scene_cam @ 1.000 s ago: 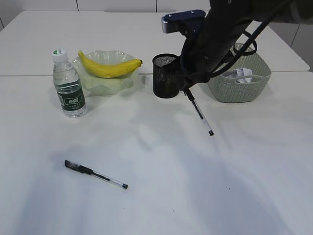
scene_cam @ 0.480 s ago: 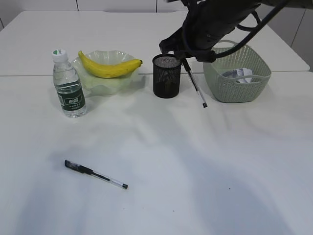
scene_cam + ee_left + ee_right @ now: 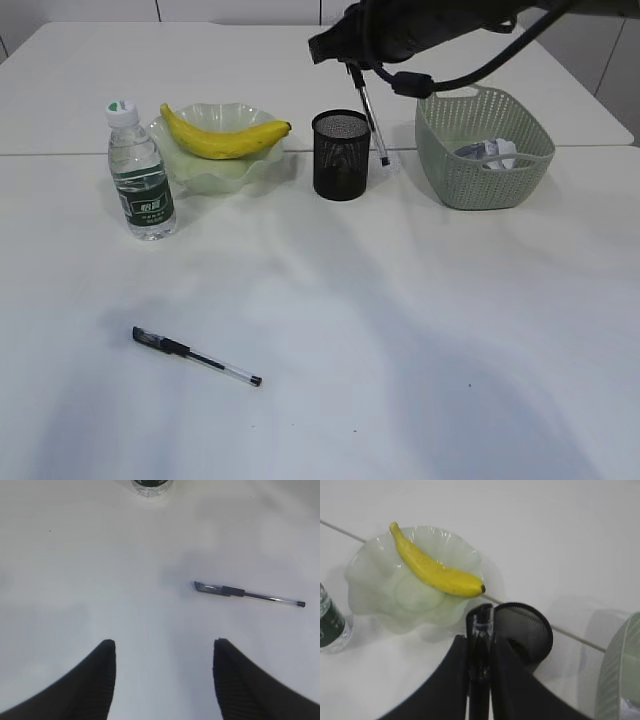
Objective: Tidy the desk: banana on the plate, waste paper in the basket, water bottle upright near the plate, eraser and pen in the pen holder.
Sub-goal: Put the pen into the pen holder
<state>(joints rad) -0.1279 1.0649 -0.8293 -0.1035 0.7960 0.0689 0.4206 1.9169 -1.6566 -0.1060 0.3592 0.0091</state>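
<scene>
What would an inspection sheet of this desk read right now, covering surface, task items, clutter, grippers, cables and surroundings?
Surface: white table, a seam across the back.
Banana: lying on the pale green plate.
Water bottle: upright, left of the plate.
Waste paper: inside the green basket.
Pen holder: black mesh, upright between plate and basket.
Held pen: pinched in the right gripper, hanging tail-down beside the holder, not in it.
Second pen: flat on the table at front left.
Eraser: nothing seen.
Clutter: nothing seen.
Left gripper: open, empty, above the table near the second pen.
Cables: black loops on the right arm.
Surroundings: pale wall panels behind.
</scene>
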